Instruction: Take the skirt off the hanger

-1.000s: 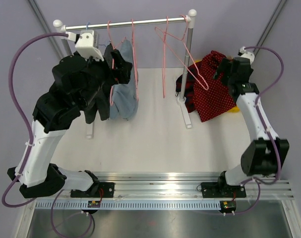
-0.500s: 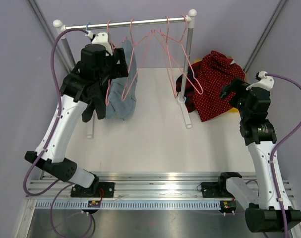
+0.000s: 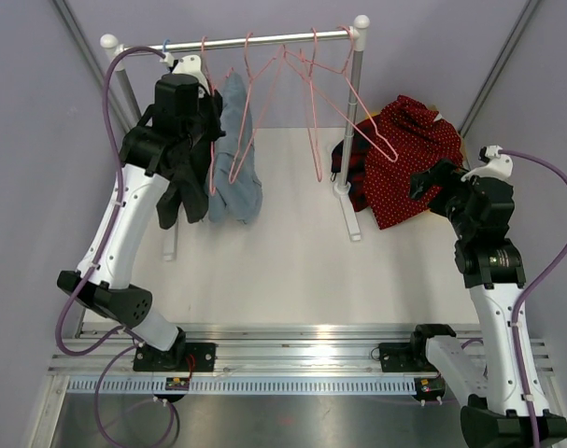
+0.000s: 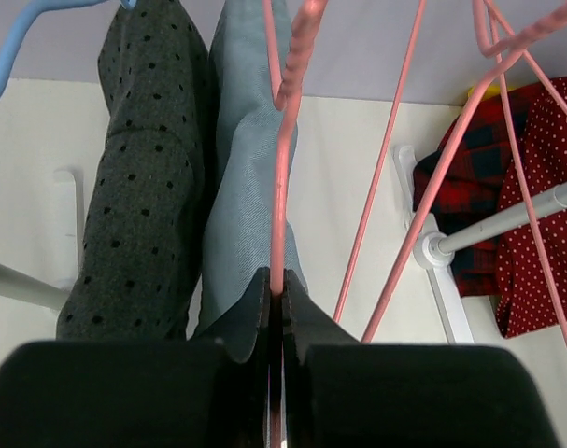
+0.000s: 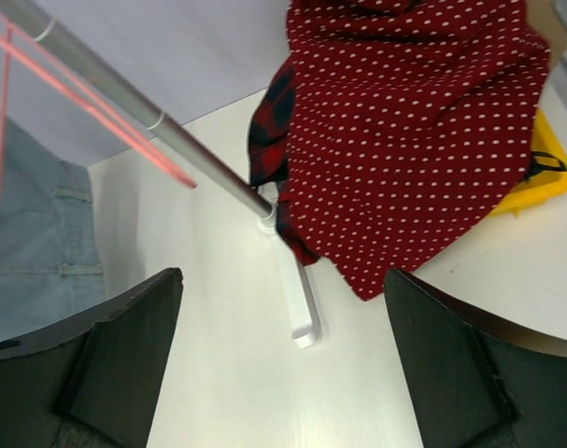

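The left pincer [image 4: 276, 286] is clamped on the pink hanger [image 4: 281, 187] that carries the pale denim skirt [image 3: 241, 177], at ten o'clock on the rail [image 3: 264, 41]. The right pincer [image 5: 283, 347] gapes empty at three o'clock. A hard sideways tug could tangle the neighbouring hangers [image 3: 315, 112], I reckon.

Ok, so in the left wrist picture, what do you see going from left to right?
Blue hanger → grey dotted cloth → denim skirt → rack foot → red dotted cloth.
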Robot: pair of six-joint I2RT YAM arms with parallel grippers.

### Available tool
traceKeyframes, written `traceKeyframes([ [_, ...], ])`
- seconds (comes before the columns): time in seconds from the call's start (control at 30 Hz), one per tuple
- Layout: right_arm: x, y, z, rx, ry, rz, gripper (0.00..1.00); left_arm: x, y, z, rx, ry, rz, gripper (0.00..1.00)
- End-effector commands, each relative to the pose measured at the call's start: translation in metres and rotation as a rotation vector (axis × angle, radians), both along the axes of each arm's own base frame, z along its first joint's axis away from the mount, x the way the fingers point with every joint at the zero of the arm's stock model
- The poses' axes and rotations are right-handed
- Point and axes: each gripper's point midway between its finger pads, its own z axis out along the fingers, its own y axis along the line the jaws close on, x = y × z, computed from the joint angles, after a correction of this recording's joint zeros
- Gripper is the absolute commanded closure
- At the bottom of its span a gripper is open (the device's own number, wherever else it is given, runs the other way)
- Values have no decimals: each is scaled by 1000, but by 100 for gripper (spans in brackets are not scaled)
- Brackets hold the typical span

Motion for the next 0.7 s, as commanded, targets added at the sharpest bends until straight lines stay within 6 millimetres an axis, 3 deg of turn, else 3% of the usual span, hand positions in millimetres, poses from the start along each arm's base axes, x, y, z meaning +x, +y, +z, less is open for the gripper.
traceKeyframes([
  [0.0, -12, 28, 34, 39, -111, 149, 4, -13, 3, 58, -57, -133, -16, 100],
  [0.03, -12, 36, 44, 51, -158, 192, 4, -19, 4, 75, -71, -168, -21, 100],
  [0.1, -19, 44, 67, 88, -246, 232, 4, -29, 3, 86, -77, -175, -41, 100],
  [0.13, -23, 53, 76, 100, -273, 281, 4, -37, 5, 107, -90, -220, -47, 100],
  [0.2, -23, 62, 89, 112, -302, 325, 4, -45, 3, 110, -78, -209, -60, 100],
  [0.23, -28, 72, 104, 110, -325, 360, 4, -52, 4, 125, -89, -238, -61, 100],
  [0.27, -29, 78, 110, 72, -336, 387, 4, -55, 4, 127, -87, -241, -59, 100],
  [0.3, -22, 87, 104, 51, -292, 410, 4, -62, 0, 129, -89, -242, -76, 100],
  [0.33, -31, 105, 127, 32, -328, 441, 5, -66, -1, 132, -93, -250, -82, 100],
  [0.37, -31, 111, 132, -38, -334, 446, 5, -68, -2, 130, -89, -247, -80, 100],
  [0.4, -25, 121, 123, -79, -278, 447, 5, -71, -3, 131, -91, -252, -78, 100],
  [0.43, -35, 132, 145, -97, -310, 416, 5, -77, -5, 133, -99, -257, -87, 100],
  [0.53, -37, 153, 147, -180, -284, 380, 7, -80, -7, 130, -106, -247, -84, 100],
  [0.57, -57, 181, 152, -185, -302, 465, 7, -81, -8, 130, -112, -246, -84, 100],
  [0.6, -60, 200, 149, -197, -298, 486, 7, -82, -9, 128, -113, -243, -88, 100],
  [0.63, -63, 205, 147, -216, -292, 449, 7, -83, -10, 129, -115, -244, -91, 100],
  [0.67, -90, 238, 144, -234, -304, 549, 7, -83, -11, 128, -116, -243, -91, 100],
])
